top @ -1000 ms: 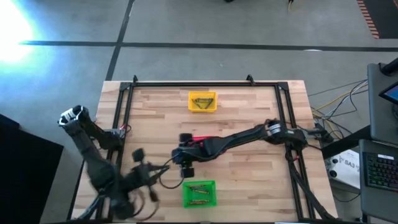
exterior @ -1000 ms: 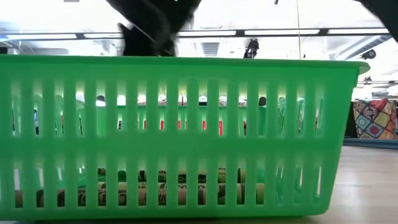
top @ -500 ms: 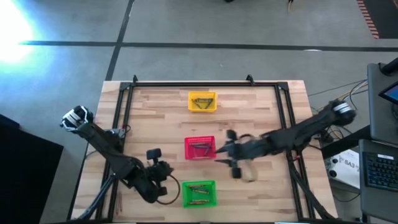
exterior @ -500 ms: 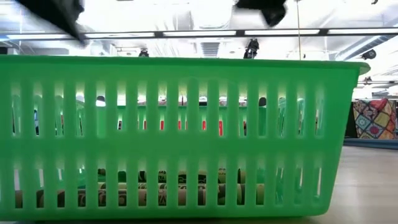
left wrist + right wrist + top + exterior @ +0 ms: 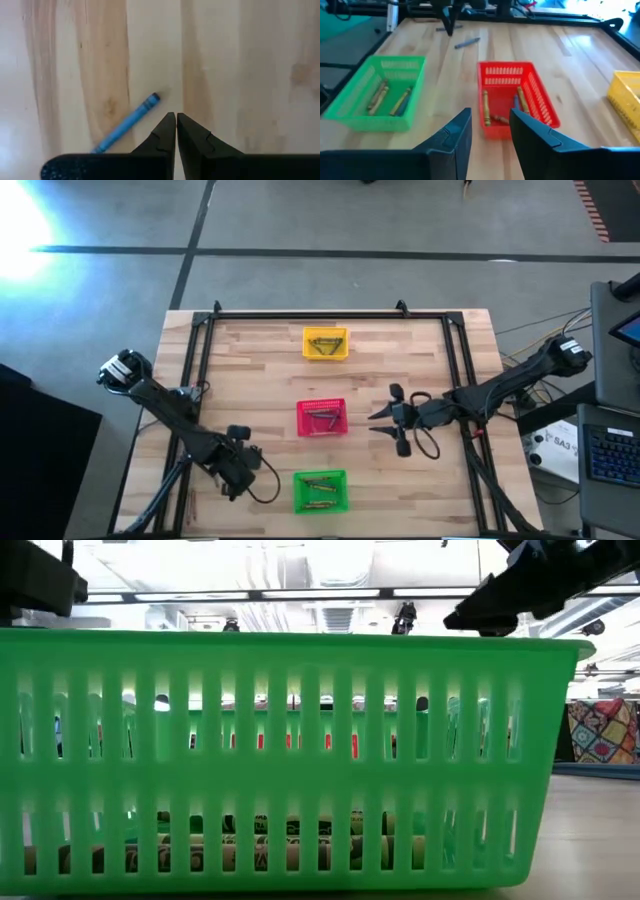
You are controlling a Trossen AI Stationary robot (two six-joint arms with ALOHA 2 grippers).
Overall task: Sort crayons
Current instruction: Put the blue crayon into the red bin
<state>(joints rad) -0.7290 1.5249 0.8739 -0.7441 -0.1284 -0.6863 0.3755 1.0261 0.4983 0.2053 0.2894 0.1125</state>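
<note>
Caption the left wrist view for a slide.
Shut left tool poised over bare wood beside a loose blue crayon.

Almost no text, label, brand, number or sign can be read anywhere in these views. A white box [image 5: 556, 448] beside the table's right edge carries dark printing that looks like 'SA3'. The crayons in the green basket [image 5: 300, 740] have printed wrappers, and their marks cannot be read.
</note>
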